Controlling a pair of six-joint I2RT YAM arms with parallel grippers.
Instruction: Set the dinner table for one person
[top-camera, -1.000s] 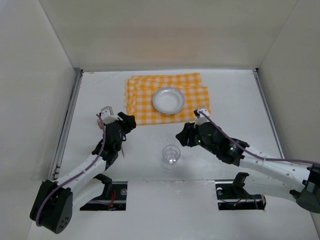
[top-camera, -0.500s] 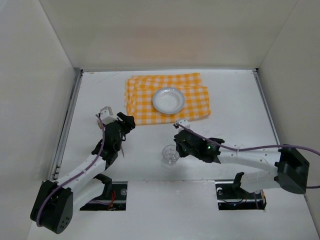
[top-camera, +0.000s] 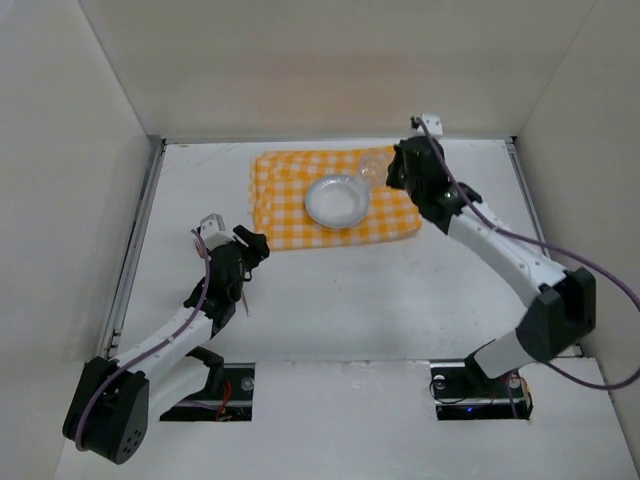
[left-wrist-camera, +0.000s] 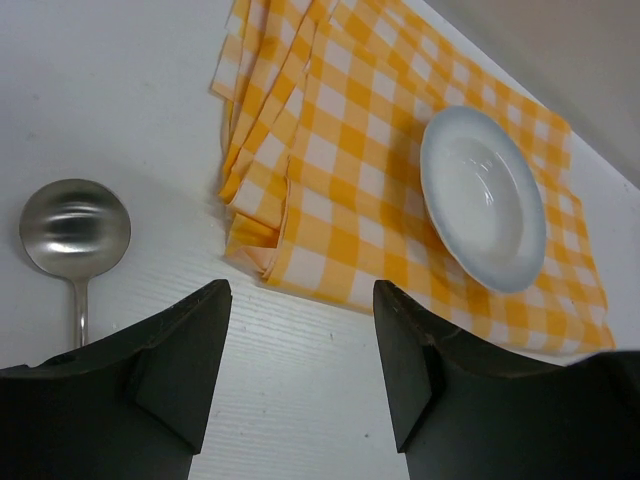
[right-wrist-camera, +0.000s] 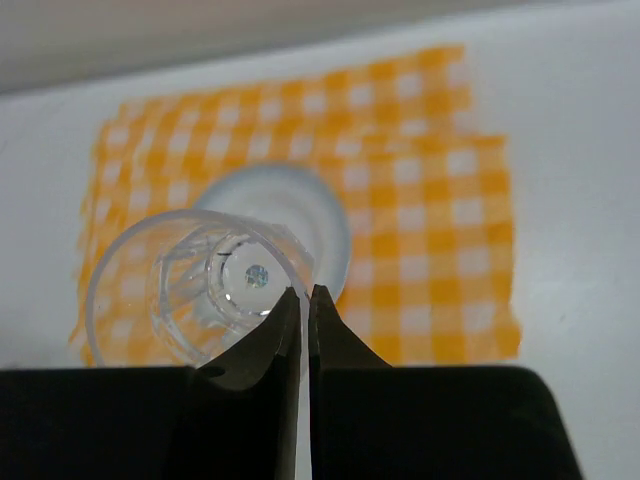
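A clear drinking glass (right-wrist-camera: 190, 290) hangs tilted over the yellow-and-white checked cloth (top-camera: 290, 215), just beyond the right rim of the white plate (top-camera: 337, 200). My right gripper (right-wrist-camera: 305, 292) is shut on the glass's rim wall, one finger inside and one outside. In the top view the glass (top-camera: 370, 170) and right gripper (top-camera: 395, 172) are at the back of the dinner table (top-camera: 420, 300). My left gripper (left-wrist-camera: 300, 288) stands open over bare tabletop near the cloth's front left corner, holding nothing. A metal spoon (left-wrist-camera: 75, 228) lies left of it.
Metal strips run along the table's side edges (top-camera: 135, 250). White walls enclose the back and both sides. The cloth (left-wrist-camera: 350, 150) is folded in layers at its left edge, with the plate (left-wrist-camera: 483, 212) on it.
My right gripper shut on the glass at the front middle of the table and carried it back over the cloth beside the plate. The left arm has barely moved.
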